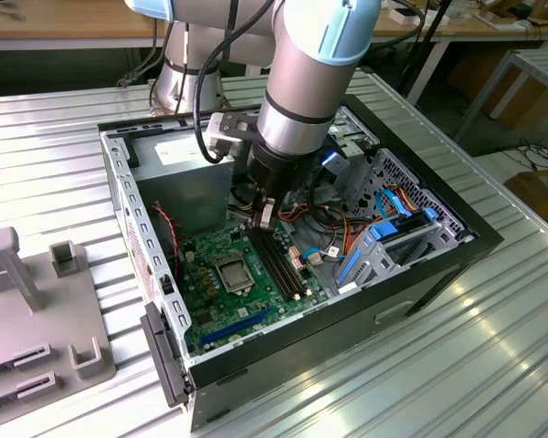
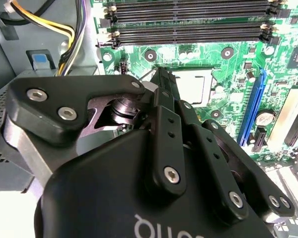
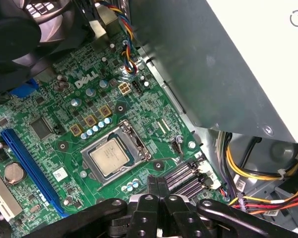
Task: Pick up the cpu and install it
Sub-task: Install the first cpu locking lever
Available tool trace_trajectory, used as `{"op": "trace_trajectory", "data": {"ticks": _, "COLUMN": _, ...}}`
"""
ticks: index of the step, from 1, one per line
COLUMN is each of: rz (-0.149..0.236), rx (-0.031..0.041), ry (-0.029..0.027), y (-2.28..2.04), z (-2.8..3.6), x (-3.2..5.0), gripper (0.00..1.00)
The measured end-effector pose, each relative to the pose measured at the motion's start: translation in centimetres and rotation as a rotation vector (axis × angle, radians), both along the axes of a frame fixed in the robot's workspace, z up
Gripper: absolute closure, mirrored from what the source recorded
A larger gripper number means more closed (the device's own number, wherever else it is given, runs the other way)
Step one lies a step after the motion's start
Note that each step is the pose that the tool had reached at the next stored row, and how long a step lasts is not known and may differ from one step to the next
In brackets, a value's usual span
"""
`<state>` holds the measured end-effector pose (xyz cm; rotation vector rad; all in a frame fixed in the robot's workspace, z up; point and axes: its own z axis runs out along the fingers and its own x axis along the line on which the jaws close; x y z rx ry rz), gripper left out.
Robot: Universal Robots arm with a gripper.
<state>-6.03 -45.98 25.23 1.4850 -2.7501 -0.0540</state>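
Cpu (image 3: pixel 109 156) sits flat in the socket (image 3: pixel 115 154) on the board (image 3: pixel 64 104). Gripper (image 3: pixel 157 184) hovers beside it over the RAM slots (image 1: pixel 280 262), fingers together, holding nothing, likely released.

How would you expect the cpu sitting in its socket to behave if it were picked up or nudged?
The cpu looks stiff: a flat metal-topped square. Its smooth top probably makes it slippery. Lying flat inside the socket frame, it seems unlikely to slide or tip.

Light: bright, even, from overhead
Glare: streaks on the ribbed silver metal counter (image 1: pixel 493 365)
Blur: black claw (image 2: pixel 161 82) soft up close
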Motion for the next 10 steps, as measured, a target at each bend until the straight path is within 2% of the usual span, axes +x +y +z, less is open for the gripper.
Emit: {"op": "trace_trajectory", "data": {"ticks": 10, "rz": 0.000, "rx": 0.0000, "ry": 0.0000, "y": 0.00, "z": 0.21, "x": 0.03, "gripper": 0.89}}
